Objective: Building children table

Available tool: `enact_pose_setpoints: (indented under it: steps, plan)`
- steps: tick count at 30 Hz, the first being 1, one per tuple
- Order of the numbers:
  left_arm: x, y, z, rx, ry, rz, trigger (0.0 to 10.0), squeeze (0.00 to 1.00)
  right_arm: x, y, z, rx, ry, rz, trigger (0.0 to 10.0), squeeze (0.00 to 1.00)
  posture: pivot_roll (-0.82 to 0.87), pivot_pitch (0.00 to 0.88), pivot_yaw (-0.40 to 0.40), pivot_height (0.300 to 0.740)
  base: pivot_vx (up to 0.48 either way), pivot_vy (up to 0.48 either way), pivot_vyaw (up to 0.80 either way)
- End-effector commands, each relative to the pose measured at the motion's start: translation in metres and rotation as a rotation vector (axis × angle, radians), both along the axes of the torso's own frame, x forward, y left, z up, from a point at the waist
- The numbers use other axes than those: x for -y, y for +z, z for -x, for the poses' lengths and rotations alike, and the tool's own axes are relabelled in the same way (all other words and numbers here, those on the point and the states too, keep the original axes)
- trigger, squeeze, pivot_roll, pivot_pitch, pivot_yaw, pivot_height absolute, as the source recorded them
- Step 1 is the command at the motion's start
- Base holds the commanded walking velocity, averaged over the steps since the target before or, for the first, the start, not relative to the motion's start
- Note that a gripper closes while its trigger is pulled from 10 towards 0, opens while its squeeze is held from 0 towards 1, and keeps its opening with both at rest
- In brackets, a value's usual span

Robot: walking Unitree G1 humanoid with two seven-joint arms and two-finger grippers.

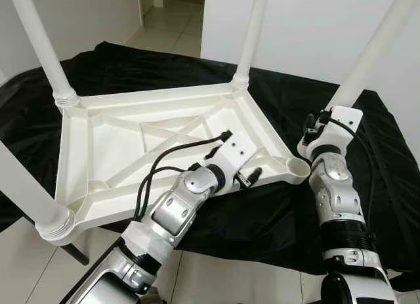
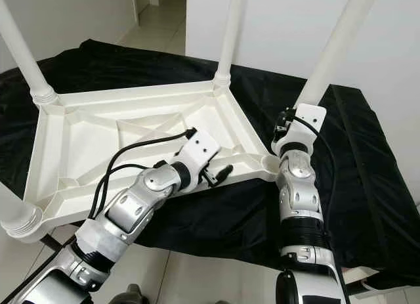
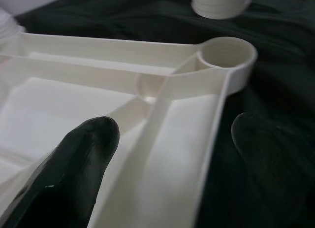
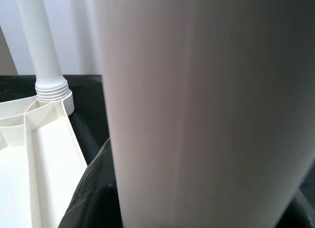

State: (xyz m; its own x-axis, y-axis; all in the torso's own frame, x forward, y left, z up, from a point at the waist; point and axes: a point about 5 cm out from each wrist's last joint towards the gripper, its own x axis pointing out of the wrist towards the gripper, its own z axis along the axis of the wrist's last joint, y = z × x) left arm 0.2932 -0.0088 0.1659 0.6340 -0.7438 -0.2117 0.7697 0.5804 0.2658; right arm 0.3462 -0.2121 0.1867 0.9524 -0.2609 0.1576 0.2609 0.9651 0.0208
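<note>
A white plastic table top (image 1: 111,153) lies upside down on a black cloth. Three white legs stand in its corners, at the far left (image 1: 39,44), far right (image 1: 254,28) and near left (image 1: 26,192). The near right corner socket (image 1: 299,166) is empty. My right gripper (image 1: 310,134) is shut on the fourth white leg (image 1: 375,51), which leans up to the right. Its threaded end (image 3: 219,4) hovers just above that socket (image 3: 227,53). My left gripper (image 1: 252,177) is open, its fingers (image 3: 83,154) astride the table's near rim beside the socket.
The black cloth (image 1: 367,179) covers a low support and hangs over its front edge. Pale tiled floor (image 1: 230,278) lies below, a white wall (image 1: 308,28) stands behind, and a doorway (image 1: 174,15) opens at the back. A dark support leg (image 1: 73,253) shows at lower left.
</note>
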Motion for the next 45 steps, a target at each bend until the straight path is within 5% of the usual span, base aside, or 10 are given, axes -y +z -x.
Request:
enact_pose_setpoints:
  steps: [1, 9, 29, 30, 31, 45]
  plan:
    - [0.005, -0.006, 0.002, 0.001, -0.044, -0.045, 10.0, 0.0, 0.004, 0.003, 0.0, 0.005, -0.018, 0.006, 10.0, 0.0, 0.13, 0.042, -0.051, 0.74, 0.0, 0.0, 0.0]
    - [0.029, -0.022, 0.013, -0.051, -0.164, -0.109, 10.0, 0.0, 0.002, 0.005, -0.001, 0.009, -0.021, 0.007, 10.0, 0.0, 0.14, 0.045, -0.047, 0.74, 0.0, 0.0, 0.0]
    - [0.024, -0.036, -0.019, -0.099, 0.003, -0.162, 10.0, 0.0, 0.0, 0.006, -0.002, 0.011, -0.024, 0.009, 10.0, 0.0, 0.13, 0.047, -0.042, 0.74, 0.0, 0.0, 0.0]
    - [0.024, -0.034, -0.019, -0.098, -0.004, -0.159, 6.5, 0.0, 0.0, 0.006, -0.003, 0.012, -0.024, 0.01, 10.0, 0.0, 0.13, 0.047, -0.043, 0.74, 0.0, 0.0, 0.0]
    - [0.025, -0.033, -0.019, -0.098, -0.016, -0.151, 0.0, 0.0, 0.0, 0.007, -0.003, 0.012, -0.025, 0.01, 10.0, 0.0, 0.13, 0.048, -0.04, 0.74, 0.0, 0.0, 0.0]
    - [0.024, -0.03, -0.017, -0.073, -0.083, -0.16, 0.0, 0.0, -0.001, 0.006, -0.002, 0.012, -0.032, 0.008, 10.0, 0.0, 0.13, 0.045, -0.033, 0.74, 0.0, 0.0, 0.0]
